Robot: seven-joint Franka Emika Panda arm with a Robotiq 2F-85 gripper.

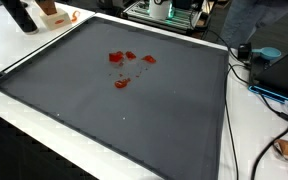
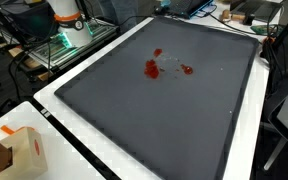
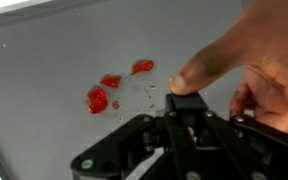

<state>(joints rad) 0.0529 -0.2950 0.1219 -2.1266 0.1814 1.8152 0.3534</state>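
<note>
In an exterior view the red blobs [image 1: 124,68] lie scattered on the dark mat [image 1: 164,120] that covers the bench [image 1: 14,125]. By the look of it, none has been wiped or lifted yet. In an exterior view the same red blobs [image 2: 152,68] sit toward the mat's far half, and no label is readable. In the wrist view the gripper [image 3: 184,105] looks closed and empty high above them, with a person's hand [image 3: 244,60] at its tip.

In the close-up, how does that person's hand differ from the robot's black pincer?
The hand is brown, rounded skin; the pincer is black, hard-edged and built of linked bars. The hand comes in from the right edge of the wrist view, the pincer from the bottom edge. Both are over the grey mat, well above the red blobs, and one fingertip sits just above the pincer's tip; contact cannot be told.
</note>
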